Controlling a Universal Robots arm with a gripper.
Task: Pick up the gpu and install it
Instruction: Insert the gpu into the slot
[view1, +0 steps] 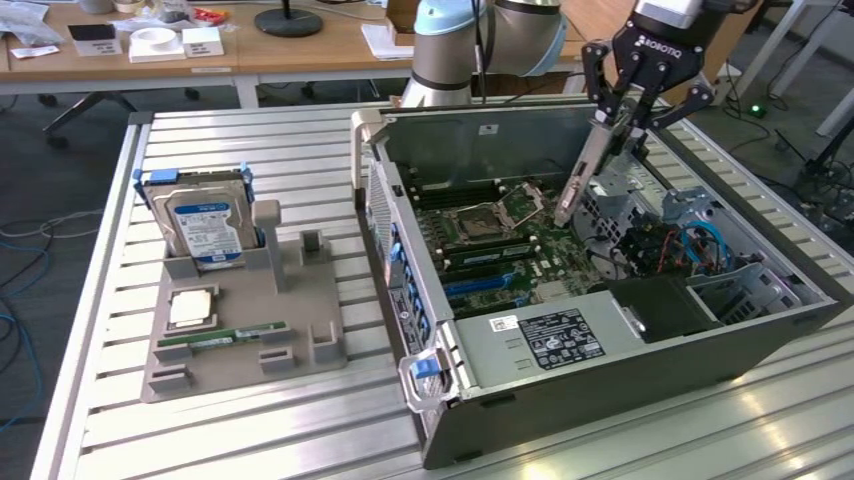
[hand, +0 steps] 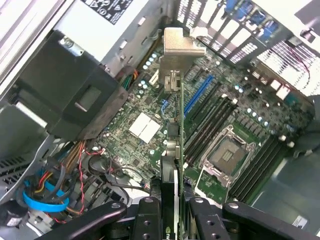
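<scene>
Closest to the exterior camera is the front corner of the open computer case (view1: 574, 400), lying on its side on the slatted metal table (view1: 267, 150). Above its far side, the gripper (view1: 627, 118) has its two fingers partly closed on the upper end of the gpu (view1: 583, 175). The card hangs below them with its long axis steep, its lower end leaning toward the exterior view's left. It is seen edge-on here as a thin pale-brown strip. Its lower tip sits over the motherboard (view1: 487, 245), near the CPU socket (view1: 505, 212); whether it touches the board I cannot tell. Well apart, toward the exterior view's left, a grey holder (view1: 240, 350) carries an upright hard drive (view1: 207, 225) and a green RAM stick (view1: 220, 338) lying flat. In the wrist view, the gripper (hand: 171, 220) clamps the near end of the gpu (hand: 176, 55) between its black fingers (hand: 146, 220). The card's long axis runs straight away from the fingers over the motherboard (hand: 145, 125). It shows a black near part, a thin green edge and a bent silver bracket at the far end. It lies just beside the blue slot (hand: 197, 95).
</scene>
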